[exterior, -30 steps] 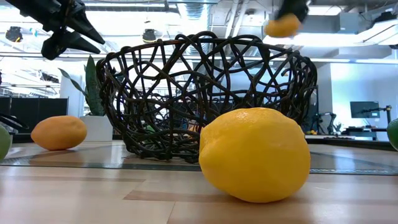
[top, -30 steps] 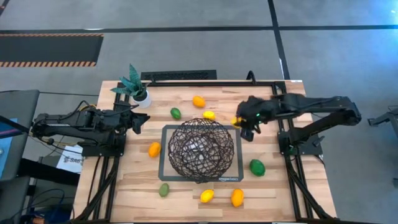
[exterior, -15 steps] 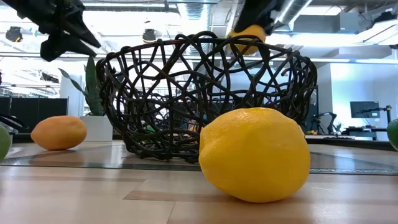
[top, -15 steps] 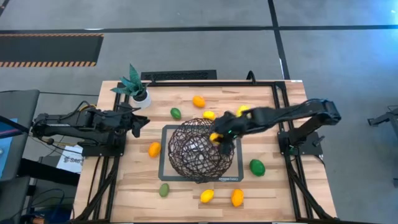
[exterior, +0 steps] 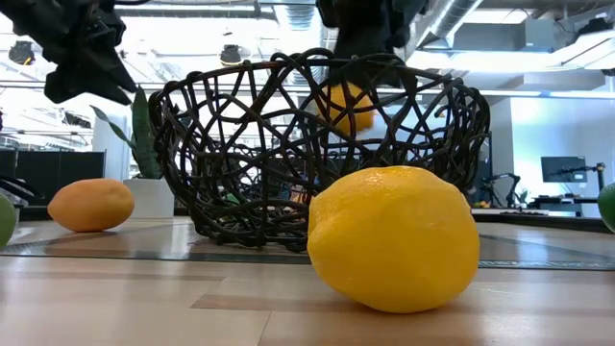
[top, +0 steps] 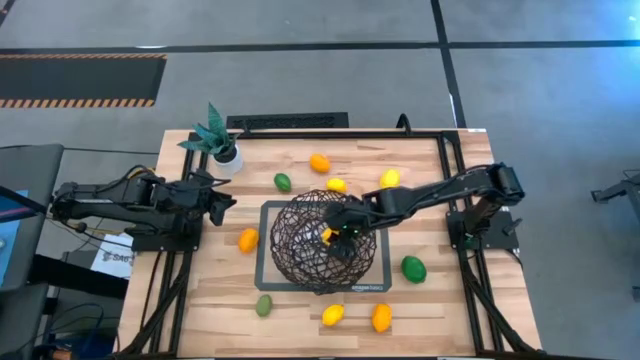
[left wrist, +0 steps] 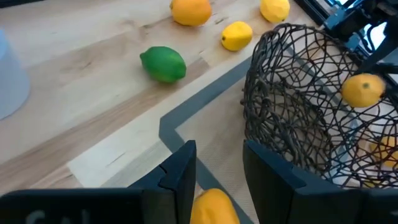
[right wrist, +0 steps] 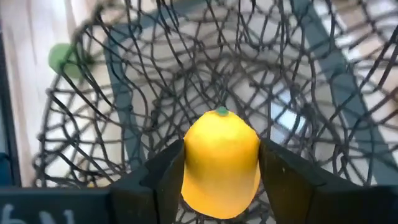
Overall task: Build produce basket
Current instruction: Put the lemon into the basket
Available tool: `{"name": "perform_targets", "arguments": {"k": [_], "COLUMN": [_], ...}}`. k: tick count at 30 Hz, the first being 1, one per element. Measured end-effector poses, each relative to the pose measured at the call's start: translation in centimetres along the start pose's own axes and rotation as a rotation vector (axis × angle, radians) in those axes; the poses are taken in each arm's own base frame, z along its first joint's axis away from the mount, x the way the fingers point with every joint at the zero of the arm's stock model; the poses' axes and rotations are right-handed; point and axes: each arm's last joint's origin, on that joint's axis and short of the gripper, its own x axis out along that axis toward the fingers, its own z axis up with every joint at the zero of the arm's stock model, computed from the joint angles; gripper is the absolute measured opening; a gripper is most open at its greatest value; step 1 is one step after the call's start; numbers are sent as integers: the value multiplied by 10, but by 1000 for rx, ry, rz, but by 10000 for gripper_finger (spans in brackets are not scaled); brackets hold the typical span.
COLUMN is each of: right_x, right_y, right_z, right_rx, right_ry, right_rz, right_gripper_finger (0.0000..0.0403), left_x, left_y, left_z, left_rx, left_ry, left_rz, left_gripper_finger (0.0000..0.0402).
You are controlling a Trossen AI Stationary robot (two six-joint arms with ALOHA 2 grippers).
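The round dark wire basket (top: 322,240) stands on the grey-framed mat (top: 268,272) mid-table. My right gripper (top: 335,232) reaches inside the basket's rim, opening to let go of a yellow-orange fruit (right wrist: 221,162), which also shows through the weave in the low view (exterior: 346,106). My left gripper (top: 222,197) hangs open and empty left of the mat, above an orange fruit (left wrist: 214,208). Several more orange, yellow and green fruits lie loose on the wood around the basket. My right gripper is opening its two fingers at the fruit's two opposite sides (right wrist: 186,168). It comes from the table's right, slanting down over the basket's rim. The fruit's green-tipped end (right wrist: 222,112) points away from the wrist. The fruit hangs clear above the basket's bottom.
A teal-leaved plant in a white pot (top: 218,140) stands at the far left corner. Fruits lie beyond the basket (top: 319,162), (top: 283,182), (top: 336,185), (top: 390,178), to its left (top: 248,239), right (top: 414,268) and near side (top: 333,315), (top: 381,317), (top: 264,305).
My right gripper has carried the fruit toward the table's left, from beside the basket's far right over its rim, and then down into the basket. It has begun to let go of the fruit.
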Motion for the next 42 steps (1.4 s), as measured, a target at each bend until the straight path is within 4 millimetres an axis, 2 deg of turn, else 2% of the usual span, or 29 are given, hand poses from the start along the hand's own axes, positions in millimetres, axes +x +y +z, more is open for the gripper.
{"name": "perform_targets", "arguments": {"k": [7, 14, 22, 28, 34, 42], "right_x": [-22, -26, -30, -55, -90, -138], "right_y": [-3, -17, -14, -7, 0, -6], "right_z": [22, 27, 30, 47, 62, 71], "right_rx": [-30, -13, -16, -63, -146, -185], "right_ry": [-19, 30, 34, -16, -58, -31], "right_rz": [-12, -37, -2, 21, 32, -12], "right_gripper_finger": [233, 259, 265, 265, 265, 265], "left_x": [0, 0, 1, 16, 44, 69], "left_y": [1, 1, 1, -1, -23, -36], "left_z": [-1, -1, -1, -5, -8, -29], "left_rx": [4, 4, -35, -122, -125, -123], "left_ry": [9, 9, 13, 61, 171, 380], "left_rz": [8, 6, 30, 168, 140, 219], "left_gripper_finger": [116, 117, 116, 87, 56, 64]}}
